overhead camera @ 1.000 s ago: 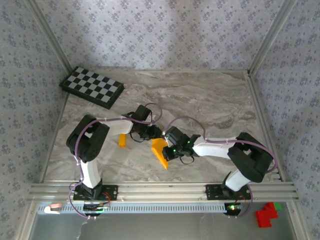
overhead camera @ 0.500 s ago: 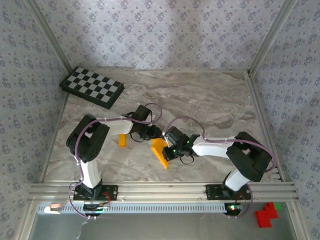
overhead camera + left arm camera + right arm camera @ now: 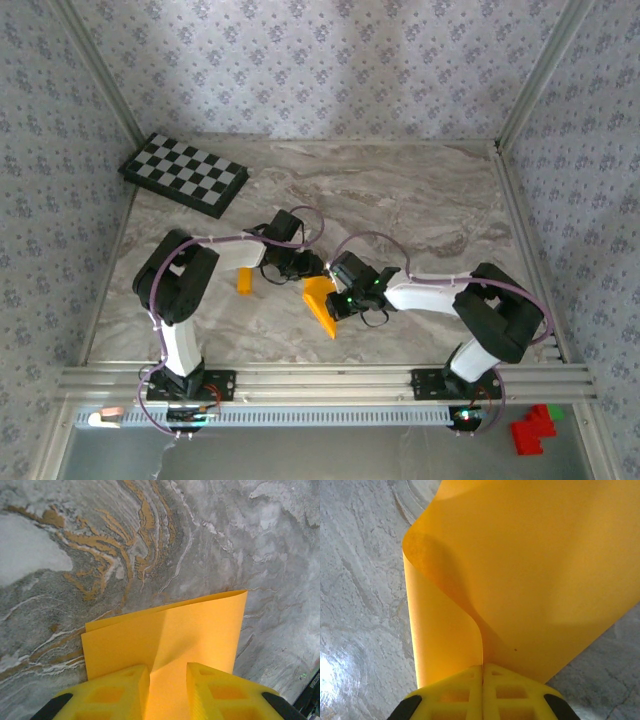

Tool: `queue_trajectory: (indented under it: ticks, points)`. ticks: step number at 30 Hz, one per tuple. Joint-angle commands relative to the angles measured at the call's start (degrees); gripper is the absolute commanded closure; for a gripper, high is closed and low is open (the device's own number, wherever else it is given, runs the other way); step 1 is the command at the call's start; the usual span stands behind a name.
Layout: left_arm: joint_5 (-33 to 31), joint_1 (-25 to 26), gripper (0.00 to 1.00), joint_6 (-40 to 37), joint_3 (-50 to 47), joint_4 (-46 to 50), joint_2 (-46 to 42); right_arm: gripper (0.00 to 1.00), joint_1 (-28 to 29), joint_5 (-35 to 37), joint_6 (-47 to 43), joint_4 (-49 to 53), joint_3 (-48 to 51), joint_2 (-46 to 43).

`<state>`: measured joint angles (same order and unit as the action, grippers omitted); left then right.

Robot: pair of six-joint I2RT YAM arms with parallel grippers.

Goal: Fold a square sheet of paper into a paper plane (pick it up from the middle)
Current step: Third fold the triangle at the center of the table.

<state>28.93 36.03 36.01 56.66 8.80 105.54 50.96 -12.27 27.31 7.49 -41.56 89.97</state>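
The square sheet of paper point(image 3: 322, 306) lies folded on the marble table between the two arms, orange-yellow, one corner pointing toward the near edge. My right gripper point(image 3: 336, 299) comes in from the right. In the right wrist view the right gripper point(image 3: 482, 667) is shut on a fold of the paper point(image 3: 535, 565), which curls up and away from the jaws. My left gripper point(image 3: 311, 270) sits at the sheet's far edge. In the left wrist view the left gripper point(image 3: 168, 671) has its jaws a little apart, over the doubled paper point(image 3: 170, 630) lying flat with two layered edges showing.
A small orange block point(image 3: 244, 282) lies left of the paper, under the left forearm. A black-and-white checkered board point(image 3: 185, 174) sits at the back left. Metal rails point(image 3: 510, 210) edge the table. Red blocks point(image 3: 530, 430) lie beyond the near rail at the right.
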Motion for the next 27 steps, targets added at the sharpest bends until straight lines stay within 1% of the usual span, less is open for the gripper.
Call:
queue_trajectory:
  ticks: [1, 15, 27]
  points:
    - [-2.39, 0.26, 0.73, -1.03, -1.86, 2.19, 2.04, 0.93, -0.25, 0.67, -1.21, 1.17, -1.24, 0.51]
    - [-2.21, 0.26, 0.73, -0.95, -1.75, 2.05, 2.13, 0.93, 0.28, 0.84, -1.05, 1.17, -1.09, 2.54]
    - [-2.21, 0.26, 0.73, -1.20, 0.52, 3.99, 1.28, 0.94, 0.46, 2.38, 0.02, 1.64, 1.60, 2.49]
